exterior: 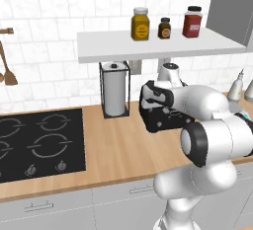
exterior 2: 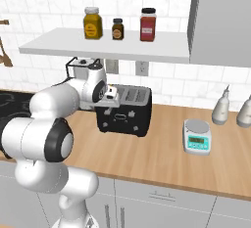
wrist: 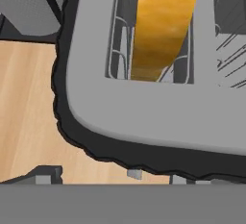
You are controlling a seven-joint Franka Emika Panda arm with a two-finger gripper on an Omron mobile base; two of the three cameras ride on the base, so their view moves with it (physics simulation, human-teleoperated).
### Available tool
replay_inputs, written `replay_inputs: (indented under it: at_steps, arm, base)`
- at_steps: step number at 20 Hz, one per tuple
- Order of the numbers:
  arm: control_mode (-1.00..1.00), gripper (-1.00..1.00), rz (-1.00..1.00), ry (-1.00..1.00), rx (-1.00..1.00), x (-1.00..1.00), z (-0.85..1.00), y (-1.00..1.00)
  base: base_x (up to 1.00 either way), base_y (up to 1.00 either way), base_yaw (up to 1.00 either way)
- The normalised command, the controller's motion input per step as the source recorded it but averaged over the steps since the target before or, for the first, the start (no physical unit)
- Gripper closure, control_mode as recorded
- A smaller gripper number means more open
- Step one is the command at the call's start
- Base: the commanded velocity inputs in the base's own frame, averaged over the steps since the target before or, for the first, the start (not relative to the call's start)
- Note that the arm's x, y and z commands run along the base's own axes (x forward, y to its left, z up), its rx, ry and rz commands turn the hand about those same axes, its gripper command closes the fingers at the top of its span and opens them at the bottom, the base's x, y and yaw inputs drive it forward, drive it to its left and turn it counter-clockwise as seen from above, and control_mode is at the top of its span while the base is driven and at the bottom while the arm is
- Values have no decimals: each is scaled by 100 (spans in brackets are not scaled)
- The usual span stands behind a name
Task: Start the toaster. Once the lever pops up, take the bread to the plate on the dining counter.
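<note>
The black toaster (exterior 2: 128, 116) stands on the wood worktop against the tiled wall; in the left base view the toaster (exterior: 160, 120) is partly hidden behind my arm. My gripper (exterior 2: 112, 95) hovers just above its left end, pointing down. In the hand view the grey toaster top (wrist: 144, 107) lies close below, and the bread (wrist: 163, 26), a tan-orange slice, sits down in a slot. The gripper (wrist: 127, 177) is open, its tips spread wide at the bottom edge with nothing held. The lever is in view on the toaster's front. The plate and the dining counter are out of view.
A paper towel holder (exterior: 114, 90) stands left of the toaster, and the black hob (exterior: 39, 142) lies further left. A white shelf (exterior 2: 105, 46) with three jars hangs over the toaster. A kitchen scale (exterior 2: 198, 136) and pale bottles (exterior 2: 221, 105) stand to the right.
</note>
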Motion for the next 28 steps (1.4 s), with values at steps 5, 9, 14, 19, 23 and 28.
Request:
replay_inputs:
  at_steps: [5,9,14,19,23,28]
  arm:
    - [-100,-100,0,0,0,-13,-2,0]
    - [-100,-100,0,0,0,-24,-10,0]
    - [-100,-100,0,1,0,-29,-25,0]
    - [-100,-100,0,1,0,-24,-45,0]
    - [-100,-100,0,0,0,-26,-59,0]
    - [-100,-100,0,0,0,-23,-69,0]
  base:
    - [0,0,0]
    - [0,0,0]
    - [0,0,0]
    - [0,0,0]
    - [0,0,0]
    - [0,0,0]
